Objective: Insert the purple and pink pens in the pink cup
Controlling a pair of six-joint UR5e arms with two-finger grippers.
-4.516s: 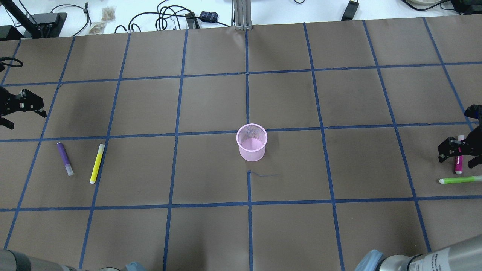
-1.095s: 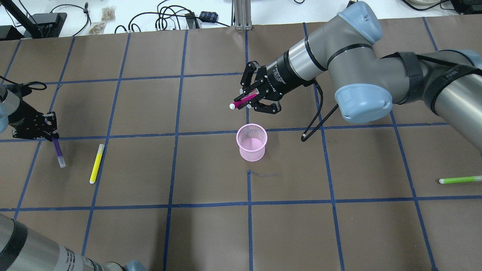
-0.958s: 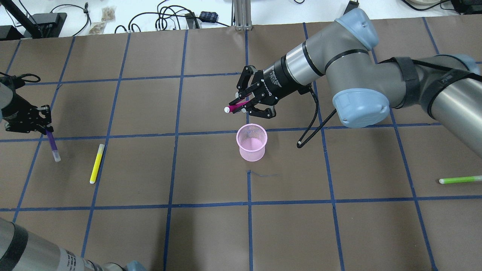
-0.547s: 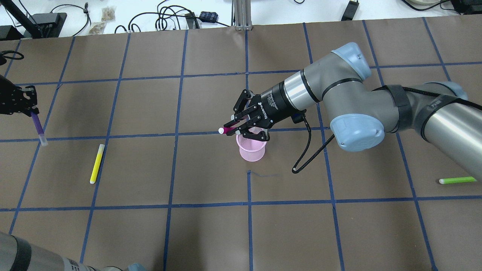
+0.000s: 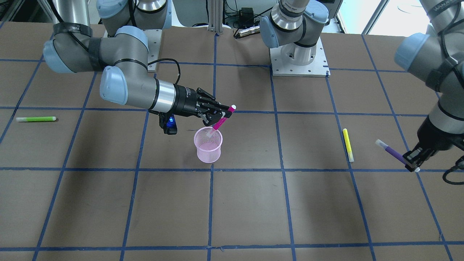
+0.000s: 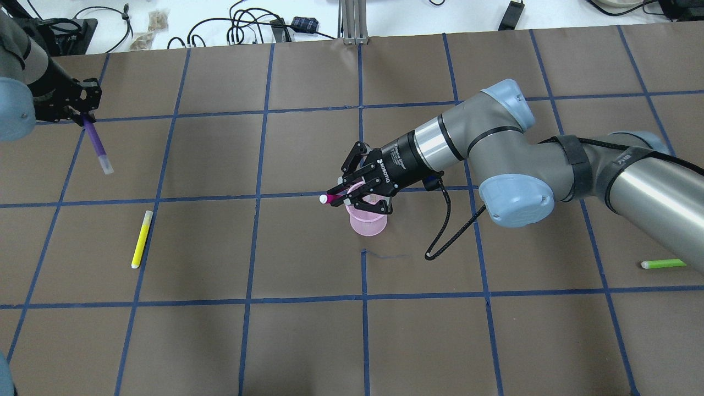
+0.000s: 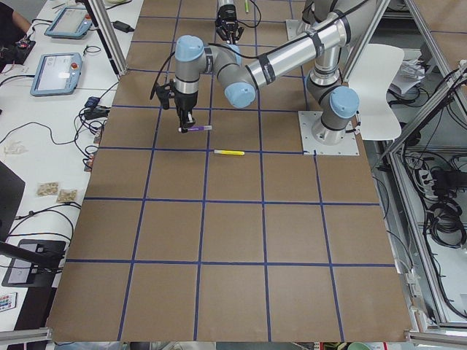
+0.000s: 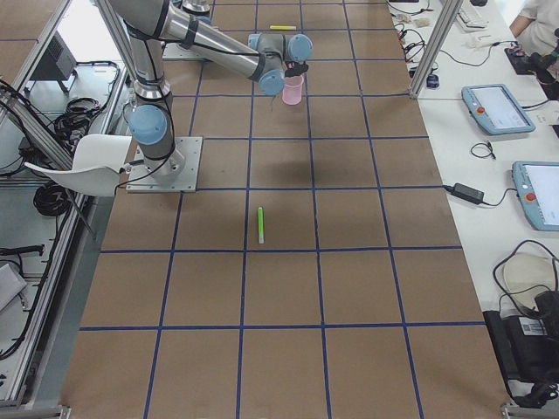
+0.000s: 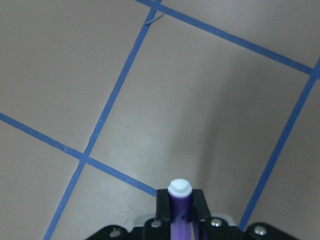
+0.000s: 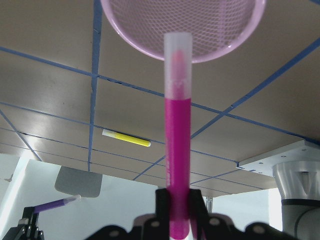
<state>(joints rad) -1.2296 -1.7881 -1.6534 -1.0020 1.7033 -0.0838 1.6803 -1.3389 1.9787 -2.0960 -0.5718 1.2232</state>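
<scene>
The pink mesh cup [image 6: 369, 224] stands upright at the table's middle; it also shows in the front view [image 5: 207, 148]. My right gripper [image 6: 347, 196] is shut on the pink pen [image 5: 222, 121] and holds it tilted, with its clear-capped end at the cup's mouth [image 10: 185, 30]. The right wrist view shows the pink pen [image 10: 177, 150] pointing into the opening. My left gripper [image 6: 82, 113] is shut on the purple pen [image 6: 98, 146] and holds it in the air at the far left, cap end pointing toward me. The left wrist view shows the purple pen [image 9: 179, 210] between the pads.
A yellow pen [image 6: 141, 239] lies on the table left of the cup. A green pen [image 6: 663, 264] lies near the right edge. Blue tape lines grid the brown table. Cables and boxes sit beyond the far edge.
My right gripper has brought the pink pen from the right edge to the cup and lowered it to the mouth. My left gripper has picked up the purple pen and moved it away from me.
</scene>
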